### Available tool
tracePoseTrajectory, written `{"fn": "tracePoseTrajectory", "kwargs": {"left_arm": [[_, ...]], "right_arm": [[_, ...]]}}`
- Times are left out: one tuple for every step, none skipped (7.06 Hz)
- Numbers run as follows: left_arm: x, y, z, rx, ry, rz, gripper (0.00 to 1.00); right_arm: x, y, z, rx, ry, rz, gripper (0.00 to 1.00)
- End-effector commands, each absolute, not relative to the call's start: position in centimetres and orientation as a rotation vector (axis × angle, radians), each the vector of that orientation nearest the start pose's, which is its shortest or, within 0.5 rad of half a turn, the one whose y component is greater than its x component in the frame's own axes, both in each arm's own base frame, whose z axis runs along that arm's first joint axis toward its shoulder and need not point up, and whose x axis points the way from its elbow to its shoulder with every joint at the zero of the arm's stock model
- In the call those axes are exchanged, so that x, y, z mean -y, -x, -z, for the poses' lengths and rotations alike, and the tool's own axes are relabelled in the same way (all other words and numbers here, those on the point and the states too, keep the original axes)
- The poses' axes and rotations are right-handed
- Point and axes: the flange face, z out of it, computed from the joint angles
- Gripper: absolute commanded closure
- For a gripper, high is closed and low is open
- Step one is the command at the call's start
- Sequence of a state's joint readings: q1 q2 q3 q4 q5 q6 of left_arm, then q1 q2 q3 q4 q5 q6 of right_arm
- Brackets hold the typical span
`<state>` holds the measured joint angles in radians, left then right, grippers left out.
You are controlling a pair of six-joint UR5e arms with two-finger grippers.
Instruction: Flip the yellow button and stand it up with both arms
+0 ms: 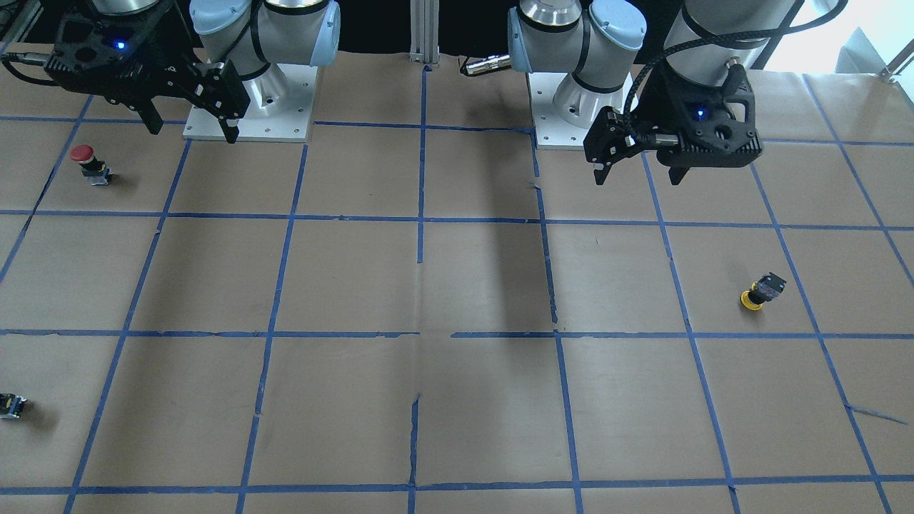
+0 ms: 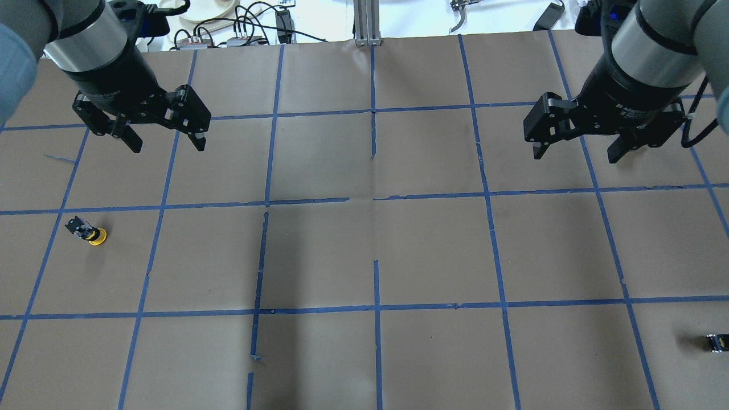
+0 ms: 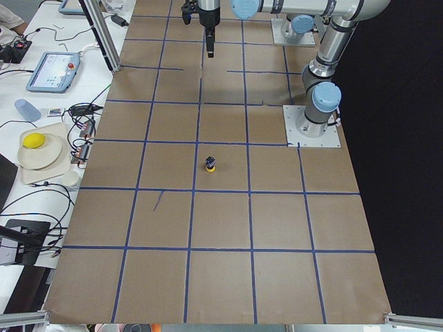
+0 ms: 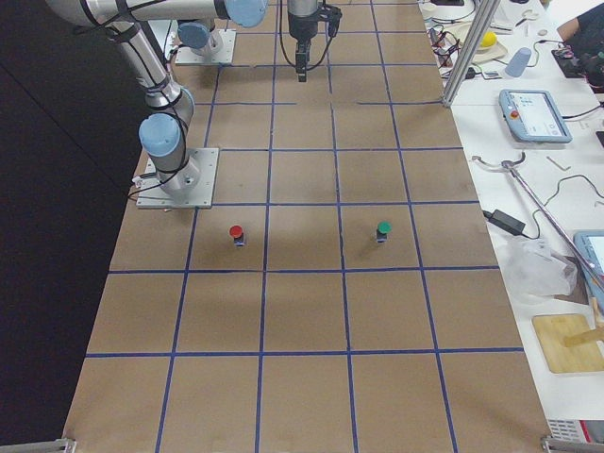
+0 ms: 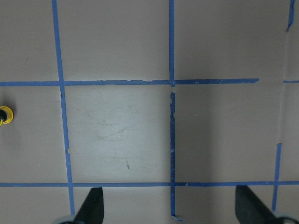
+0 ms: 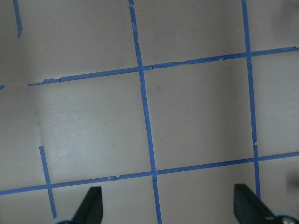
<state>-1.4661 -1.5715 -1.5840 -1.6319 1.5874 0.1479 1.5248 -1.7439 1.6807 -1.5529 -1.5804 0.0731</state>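
The yellow button [image 1: 760, 291] stands upside down on the brown paper, its yellow cap low and its black-and-grey body raised. It also shows in the overhead view [image 2: 88, 232], in the exterior left view [image 3: 210, 164] and at the left edge of the left wrist view [image 5: 4, 115]. My left gripper [image 2: 168, 146] hangs open and empty above the table, and the button is below and left of it in the overhead view. It also shows in the front view [image 1: 639, 177]. My right gripper [image 2: 576, 155] is open and empty on the far side of the table [image 1: 193, 132].
A red-capped button [image 1: 86, 160] stands near my right gripper's side. The dark body of a green-capped button shows at the left edge of the front view. The green-capped button [image 4: 383, 229] shows in the exterior right view. The arm base plates [image 1: 250, 107] sit at the robot's edge. Blue tape lines grid the paper.
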Motion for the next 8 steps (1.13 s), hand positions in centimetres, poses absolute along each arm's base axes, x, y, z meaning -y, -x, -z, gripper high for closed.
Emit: {"fn": "tracePoseTrajectory", "kwargs": {"left_arm": [[49.1, 0.1, -43.1, -3.119, -0.262, -0.185, 0.0], [48.9, -3.0, -41.7, -3.103, -0.367, -0.186, 0.0], [49.2, -6.1, -40.4, -3.08, -0.471, -0.136, 0.0], [49.0, -11.0, -38.6, -3.05, -0.585, -0.094, 0.0], [48.8, -15.7, -36.0, -3.02, -0.665, -0.055, 0.0], [48.7, -18.5, -34.4, -2.967, -0.798, -0.025, 0.0], [48.4, -19.8, -33.0, -2.951, -0.843, -0.01, 0.0], [48.3, -21.0, -31.5, -2.938, -0.896, -0.008, 0.0]], "right_arm": [[42.7, -11.3, -51.1, -3.145, -0.189, 0.07, 0.0], [42.8, -11.2, -50.9, -3.15, -0.192, 0.056, 0.0], [42.8, -11.2, -50.8, -3.15, -0.194, 0.056, 0.0], [42.9, -11.2, -50.2, -3.15, -0.194, 0.034, 0.0], [42.7, -11.2, -49.2, -3.148, -0.196, 0.01, 0.0], [42.7, -11.2, -48.9, -3.142, -0.207, 0.005, 0.0], [42.7, -11.1, -48.9, -3.147, -0.21, 0.003, 0.0], [42.7, -11.2, -48.9, -3.144, -0.21, 0.005, 0.0]]}}
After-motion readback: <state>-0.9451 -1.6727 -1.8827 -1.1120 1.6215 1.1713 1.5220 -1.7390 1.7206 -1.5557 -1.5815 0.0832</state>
